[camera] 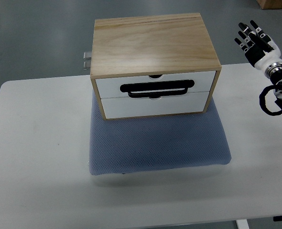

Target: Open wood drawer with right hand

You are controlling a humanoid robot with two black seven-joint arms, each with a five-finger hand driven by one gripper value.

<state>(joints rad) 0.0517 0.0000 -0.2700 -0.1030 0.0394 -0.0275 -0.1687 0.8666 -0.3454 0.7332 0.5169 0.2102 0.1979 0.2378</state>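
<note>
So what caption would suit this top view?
Right hand, fingers spread, raised beside a closed wood drawer box on a blue mat.

Clear path: hand (255, 40) to drawer (155, 89)

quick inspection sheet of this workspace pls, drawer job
surface: white table, with a blue-grey mat under the box
job's things: wood drawer box on the mat; two white drawer fronts, both look closed; black handle on the upper front
clutter: nothing seen
hands: right hand raised at the picture's right edge, fingers spread, holding nothing, well clear of the handle; left hand not in view
cables: black cable looped by the right wrist
surroundings: grey floor; metal fitting behind the box's left rear
</note>
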